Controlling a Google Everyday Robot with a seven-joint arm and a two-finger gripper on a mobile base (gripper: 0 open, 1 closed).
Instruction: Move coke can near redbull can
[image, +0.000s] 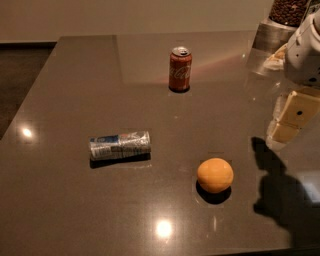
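Lying sideways left of centre on the table (65, 75) was the redbull can (120, 145); the coke can (180, 69) stood upright farther back, well apart. An orange (215, 175) sat rightward, then the gripper (292, 120) at the right edge, spread fully open.

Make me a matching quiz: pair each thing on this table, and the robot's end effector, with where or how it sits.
1 coke can
2 redbull can
3 orange
4 end effector

a lying on its side
b at the right edge, above the table
c standing upright, far side
d nearest the front edge

Pairs: 1-c, 2-a, 3-d, 4-b
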